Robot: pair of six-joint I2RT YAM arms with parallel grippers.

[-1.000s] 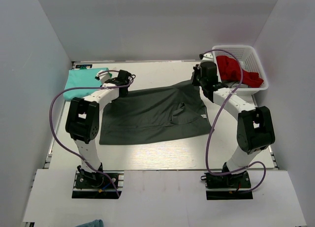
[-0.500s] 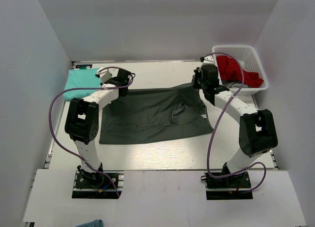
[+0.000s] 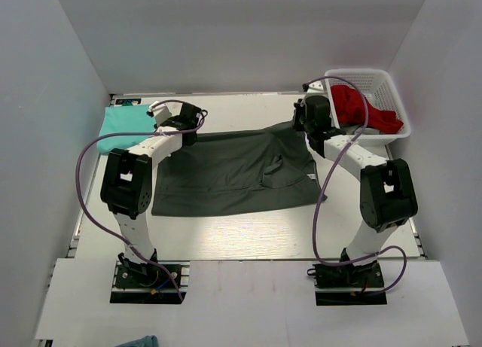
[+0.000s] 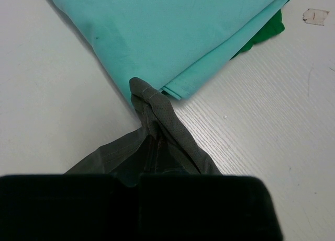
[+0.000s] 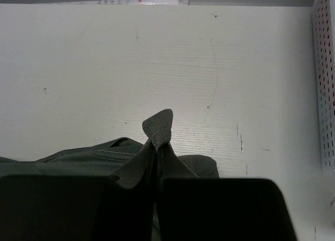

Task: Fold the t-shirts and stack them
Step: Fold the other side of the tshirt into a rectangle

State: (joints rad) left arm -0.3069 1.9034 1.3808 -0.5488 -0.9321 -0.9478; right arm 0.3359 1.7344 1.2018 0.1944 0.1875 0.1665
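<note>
Top external view: the charcoal t-shirt lies spread mid-counter, its far corners clamped by the left gripper and right gripper, with the folded turquoise t-shirt at far left. Left wrist view alone shows only a thin cloth tip held, just beside the turquoise fold, so the hold might slip. Right wrist view: an equally slim pinch near the basket.

This is a robotics lab test cell. A white table is boxed in by plain white panels at 9, 12 and 3 o'clock. 2 arms are bolted to black base plates at 6 o'clock and trail purple cables. A white plastic basket sits at 2 o'clock.
</note>
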